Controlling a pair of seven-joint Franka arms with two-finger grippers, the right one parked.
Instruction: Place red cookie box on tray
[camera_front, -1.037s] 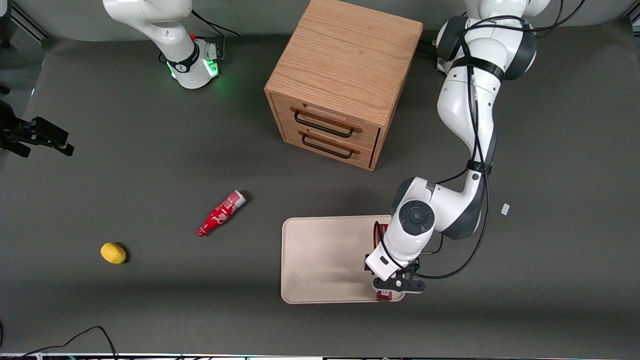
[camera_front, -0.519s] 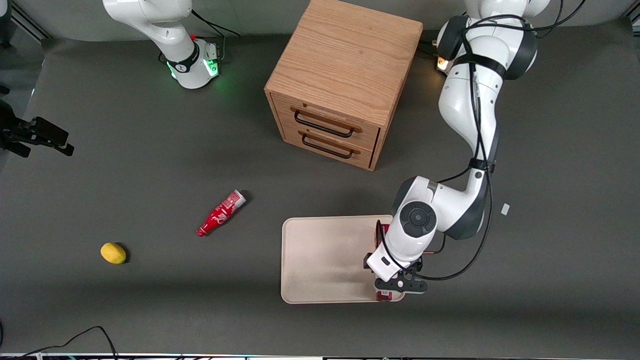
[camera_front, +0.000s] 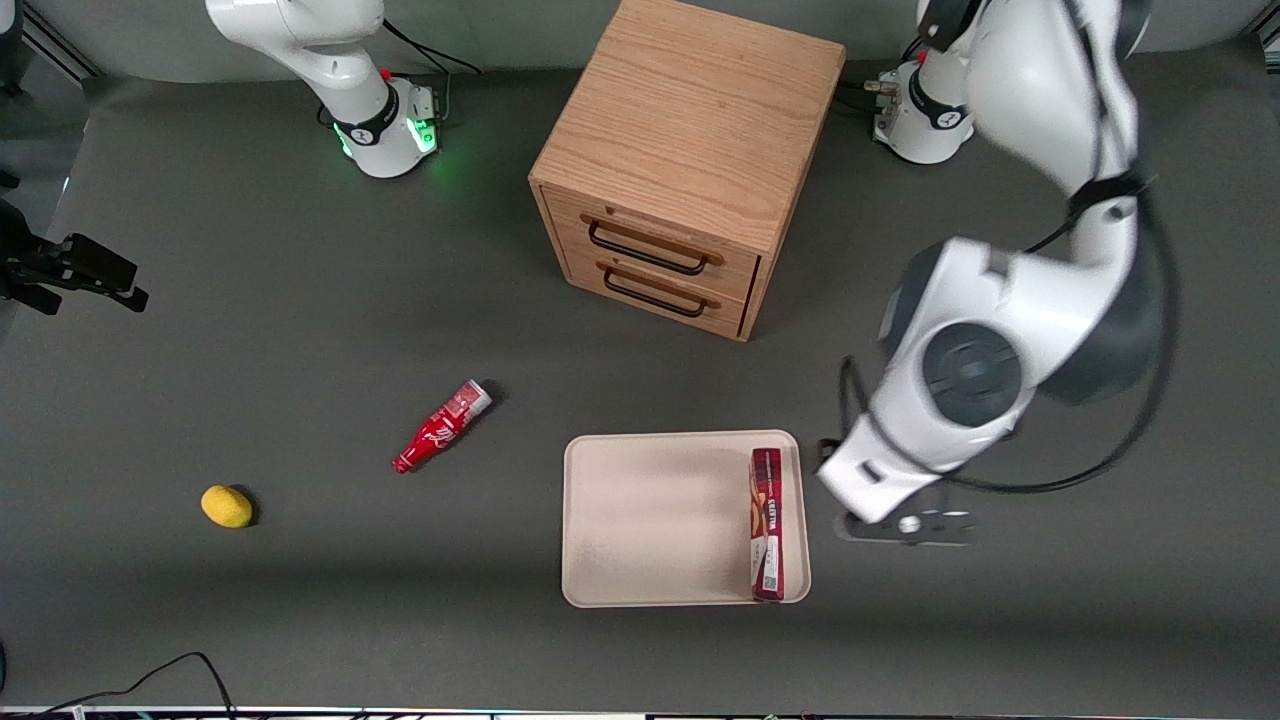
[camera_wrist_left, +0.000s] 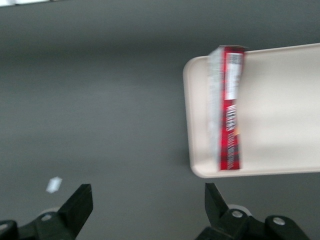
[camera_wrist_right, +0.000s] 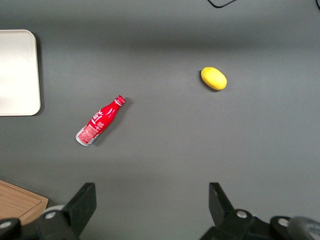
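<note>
The gripper (camera_wrist_left: 145, 207) hangs above bare table just beside the tray's edge on the working arm's side, its fingers spread wide with nothing between them. The red cookie box (camera_front: 767, 523) lies along that same edge of the tray (camera_front: 650, 520), inside the rim, apparently on a narrow side. It looks like light, stiff cardboard: easy to lift, but easy to crush or tip, so a hold across the slim sides near its middle would suit best. The tray's smooth surface could let it slide. Around it the dark grey table (camera_front: 300, 600) offers plenty of room; a wooden drawer cabinet (camera_front: 690, 160) stands farther from the front camera.
</note>
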